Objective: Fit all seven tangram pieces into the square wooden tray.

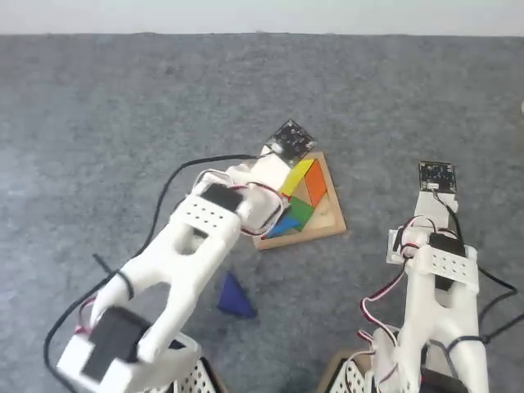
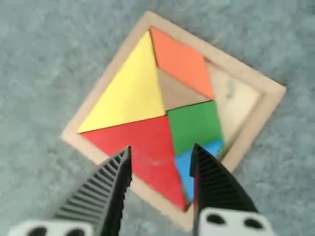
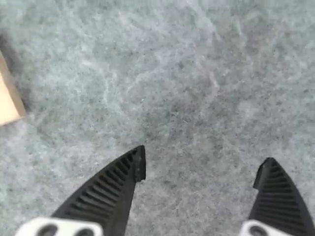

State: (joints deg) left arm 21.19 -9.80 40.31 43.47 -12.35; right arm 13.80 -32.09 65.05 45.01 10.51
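The square wooden tray (image 1: pixel 318 234) lies on grey carpet under my left arm. In the left wrist view the tray (image 2: pixel 270 96) holds a yellow triangle (image 2: pixel 130 91), an orange parallelogram (image 2: pixel 179 59), a tan triangle (image 2: pixel 174 93), a green square (image 2: pixel 194 125), a red triangle (image 2: pixel 145 152) and a light blue triangle (image 2: pixel 186 169). One corner pocket (image 2: pixel 236 98) shows bare wood. My left gripper (image 2: pixel 161 152) hangs open just above the red and blue pieces, holding nothing. A dark blue triangle (image 1: pixel 235 296) lies on the carpet, nearer the arms' bases than the tray. My right gripper (image 3: pixel 204 157) is fully open over bare carpet.
The right arm (image 1: pixel 434 262) stands to the right of the tray, and one tray corner (image 3: pixel 7 98) shows at the edge of its wrist view. Grey carpet (image 1: pixel 123 123) stretches open on the far and left sides.
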